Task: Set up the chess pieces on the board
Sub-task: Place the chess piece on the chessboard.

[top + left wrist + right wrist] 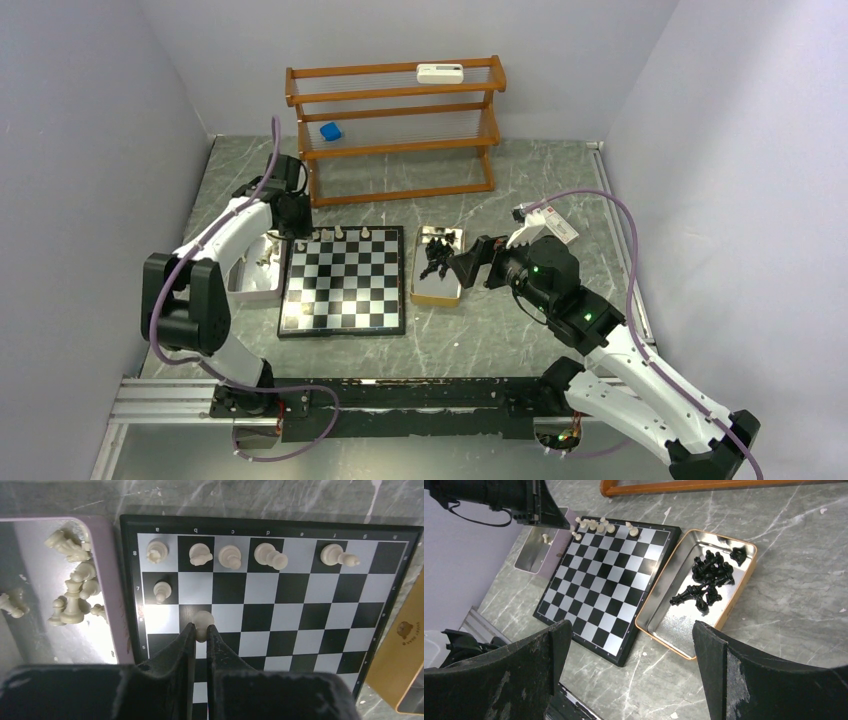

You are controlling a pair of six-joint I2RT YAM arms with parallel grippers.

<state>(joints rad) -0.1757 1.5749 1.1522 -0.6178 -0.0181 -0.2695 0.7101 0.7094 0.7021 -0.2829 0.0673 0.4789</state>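
The left gripper (200, 632) is pinching a cream pawn (203, 620) just above the board (320, 615), seemingly lining it up beside the standing pawn (161, 591). The right gripper (631, 632) is hanging wide open and empty near the tin (659, 635) of black pieces (706, 580).

Right end effector (631, 630) hangs wide open above the counter (784, 555). Board (599, 585) below, cream pieces (596, 526) along its far side, black pieces (706, 580) heaped in the tin (659, 635) just beside it.
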